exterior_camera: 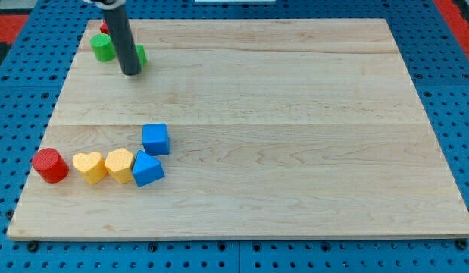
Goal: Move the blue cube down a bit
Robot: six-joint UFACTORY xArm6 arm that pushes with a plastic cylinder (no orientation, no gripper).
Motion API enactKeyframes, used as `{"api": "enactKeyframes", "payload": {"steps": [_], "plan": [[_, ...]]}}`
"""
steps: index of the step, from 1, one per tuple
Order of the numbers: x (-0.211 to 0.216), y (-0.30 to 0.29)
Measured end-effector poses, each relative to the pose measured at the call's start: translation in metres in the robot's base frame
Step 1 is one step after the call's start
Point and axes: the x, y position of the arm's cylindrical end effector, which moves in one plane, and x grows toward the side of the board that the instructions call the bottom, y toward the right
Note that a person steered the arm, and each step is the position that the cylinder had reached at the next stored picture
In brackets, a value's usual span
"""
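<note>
The blue cube (155, 139) sits on the wooden board (295, 114) at the left of the middle. A second blue block (148, 169) of wedge-like shape touches it just below. My tip (131, 73) is near the view's top left, well above the blue cube and apart from it. It stands between a green cylinder (102, 47) on its left and a green block (141, 54) partly hidden behind the rod.
A row lies left of the blue blocks: a yellow hexagon, a yellow heart and a red cylinder (49, 165) near the board's left edge. A red block (104, 28) peeks out at the top left corner, mostly hidden.
</note>
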Motion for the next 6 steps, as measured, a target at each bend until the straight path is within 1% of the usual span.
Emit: {"api": "enactKeyframes", "payload": {"steps": [1, 2, 3, 4, 5, 6], "plan": [[0.020, -0.005], [0.093, 0.068], [0.152, 0.075], [0.160, 0.075], [0.170, 0.143], [0.203, 0.140]]}}
